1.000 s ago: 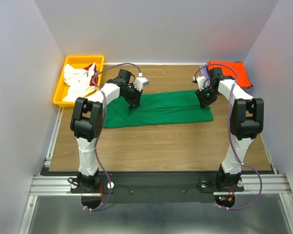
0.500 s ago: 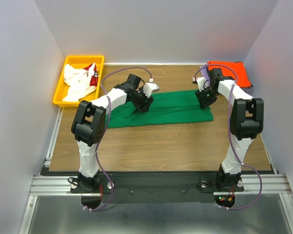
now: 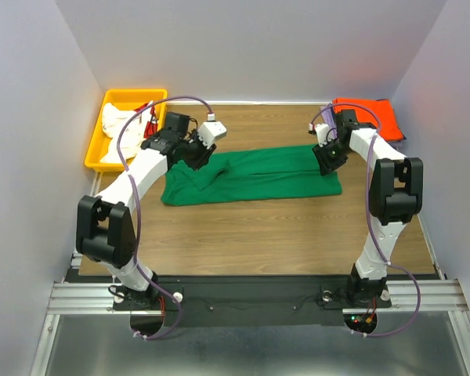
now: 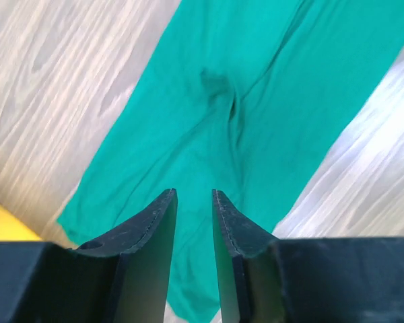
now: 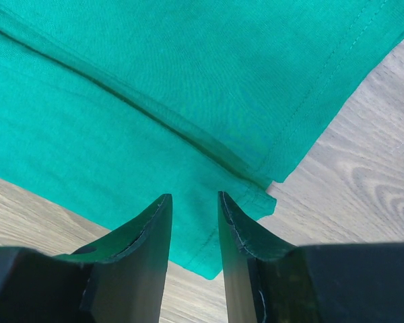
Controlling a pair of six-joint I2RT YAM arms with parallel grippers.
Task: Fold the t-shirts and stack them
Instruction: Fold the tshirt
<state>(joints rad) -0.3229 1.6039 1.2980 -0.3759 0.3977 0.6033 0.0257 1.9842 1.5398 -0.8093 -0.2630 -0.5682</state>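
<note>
The bright green t-shirt point(image 3: 258, 172) lies folded into a long strip across the middle of the table. My left gripper point(image 3: 200, 157) hovers over its left part, open, with nothing between the fingers. In the left wrist view the left gripper point(image 4: 193, 193) looks down on wrinkled green t-shirt cloth point(image 4: 242, 101). My right gripper point(image 3: 327, 159) hangs over the strip's right end, open and empty. In the right wrist view the right gripper point(image 5: 194, 196) is just above the hemmed corner of the green t-shirt point(image 5: 155, 81). An orange t-shirt point(image 3: 372, 113) lies folded at the back right.
A yellow bin point(image 3: 133, 93) at the back left holds white t-shirts with red point(image 3: 121, 133). Grey walls close in the table on three sides. Bare wooden table point(image 3: 258, 235) stretches from the green strip to the near edge.
My left gripper carried cloth to the right, let it go and drew back left above the shirt. The shirt's left end now lies flatter. The right arm has not moved.
</note>
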